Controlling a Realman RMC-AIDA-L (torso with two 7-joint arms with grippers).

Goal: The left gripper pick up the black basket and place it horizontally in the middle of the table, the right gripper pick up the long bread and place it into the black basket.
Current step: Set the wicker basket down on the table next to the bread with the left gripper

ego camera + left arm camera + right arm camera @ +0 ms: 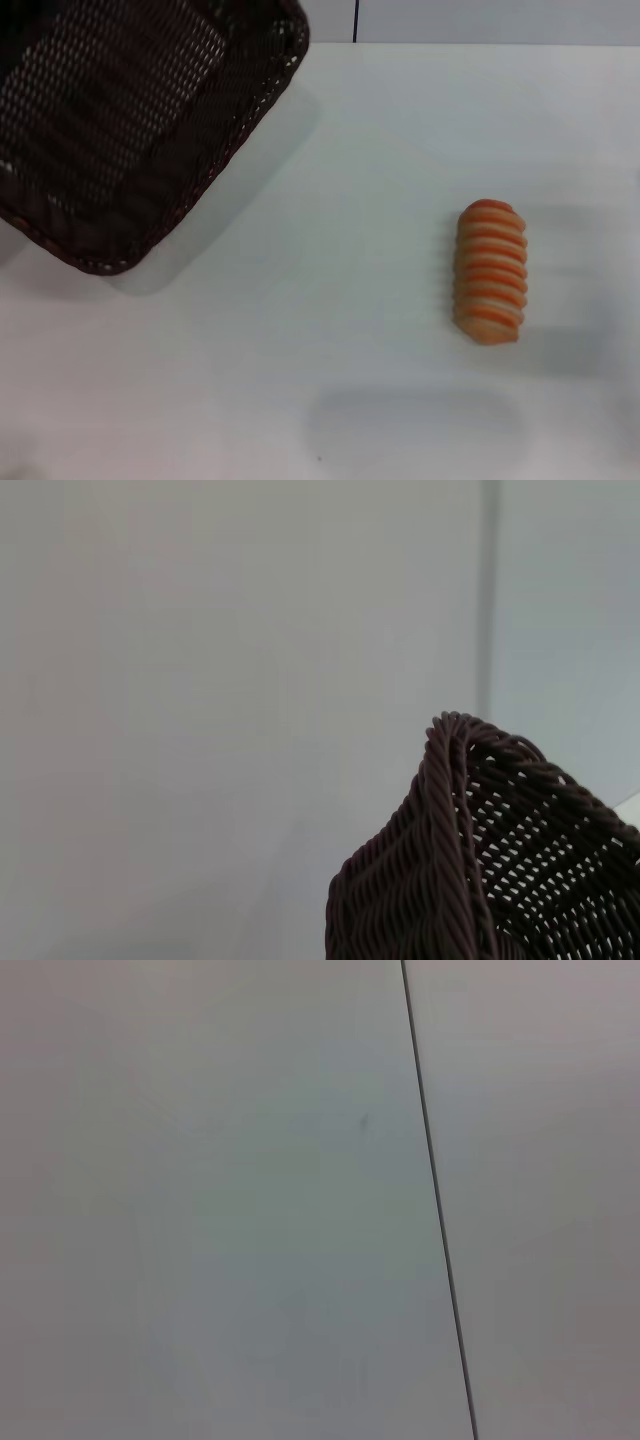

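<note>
The black basket point(120, 120) fills the far left corner of the head view. It is tilted, with its open inside facing the camera, and it casts a shadow on the white table point(330, 200) below its near rim. One braided corner of it shows close up in the left wrist view point(500, 860), against a plain wall. The long bread point(491, 271), striped orange and cream, lies on the table at the right, with its length running away from me. Neither gripper shows in any view.
A pale wall with a dark vertical seam point(356, 20) rises behind the table's far edge. The right wrist view shows only that kind of wall and a seam point(432, 1200). A soft shadow point(415, 430) lies on the table near the front edge.
</note>
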